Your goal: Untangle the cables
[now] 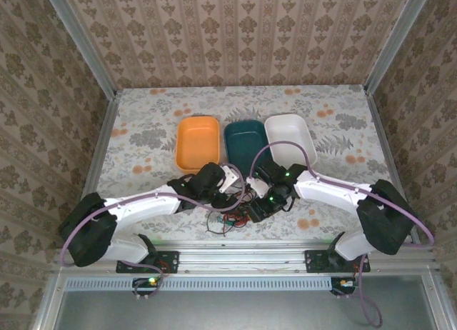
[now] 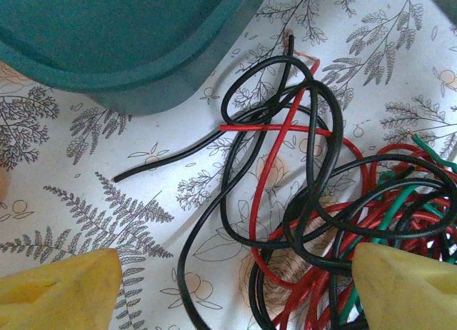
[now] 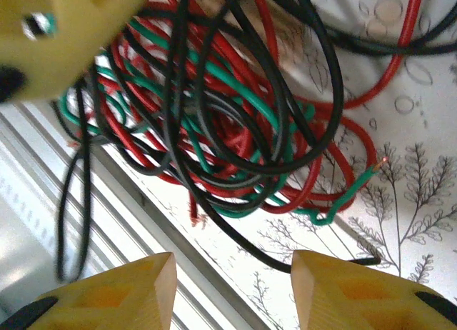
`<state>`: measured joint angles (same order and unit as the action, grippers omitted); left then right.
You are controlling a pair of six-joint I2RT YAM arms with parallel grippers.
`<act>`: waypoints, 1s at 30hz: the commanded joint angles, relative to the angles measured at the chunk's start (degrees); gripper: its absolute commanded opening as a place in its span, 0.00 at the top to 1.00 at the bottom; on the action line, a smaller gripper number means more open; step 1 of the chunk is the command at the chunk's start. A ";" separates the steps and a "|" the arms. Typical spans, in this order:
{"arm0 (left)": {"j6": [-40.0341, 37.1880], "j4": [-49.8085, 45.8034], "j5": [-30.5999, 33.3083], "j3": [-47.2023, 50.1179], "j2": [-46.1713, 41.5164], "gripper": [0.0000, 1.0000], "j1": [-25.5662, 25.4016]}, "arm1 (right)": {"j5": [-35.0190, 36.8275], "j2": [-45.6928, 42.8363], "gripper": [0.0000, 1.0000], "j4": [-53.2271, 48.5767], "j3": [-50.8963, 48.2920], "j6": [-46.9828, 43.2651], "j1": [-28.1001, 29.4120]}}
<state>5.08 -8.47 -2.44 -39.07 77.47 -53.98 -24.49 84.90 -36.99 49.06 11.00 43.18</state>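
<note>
The cables (image 2: 314,216) lie knotted on the table (image 2: 93,194) near its front edge. Left claw (image 2: 234,262) and right claw (image 3: 232,262) are held spread, pinching nothing; one loose black end (image 2: 118,178) is best gripped.

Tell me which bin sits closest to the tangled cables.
The teal bin, between the orange bin and the white bin; the cables lie right beside it.

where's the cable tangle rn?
Top view: the cables sit bunched at the near edge of the table, about centre, just in front of the teal bin.
</note>
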 commanded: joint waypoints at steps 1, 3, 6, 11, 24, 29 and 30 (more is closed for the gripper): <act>-0.15 1.34 -1.01 0.22 1.45 0.15 0.24 | -1.55 2.39 0.52 -5.29 3.06 -2.96 0.34; 0.08 1.85 -0.66 0.05 2.48 0.16 0.26 | -1.73 4.53 0.51 -7.35 5.13 -4.09 0.38; 0.29 2.48 -0.56 -0.21 3.50 0.16 0.27 | -2.39 6.75 0.52 -9.59 7.22 -5.29 0.41; 0.17 2.32 -0.55 -0.35 3.65 0.17 0.22 | -4.01 8.63 0.55 -10.48 8.18 -5.80 0.03; -0.61 2.50 -0.91 -0.66 3.30 0.19 0.23 | -7.99 14.23 0.47 -12.40 10.59 -6.45 -2.75; -0.95 2.32 -0.66 -0.65 3.32 0.19 0.23 | -2.57 18.22 0.54 -12.95 12.54 -6.48 -2.53; -0.95 2.27 -0.64 -0.66 3.39 0.19 0.21 | -2.34 18.56 0.57 -12.84 12.58 -6.79 -2.49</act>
<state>5.28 -6.17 -2.44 -39.07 80.90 -53.63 -29.52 101.12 -47.46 60.51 5.48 40.66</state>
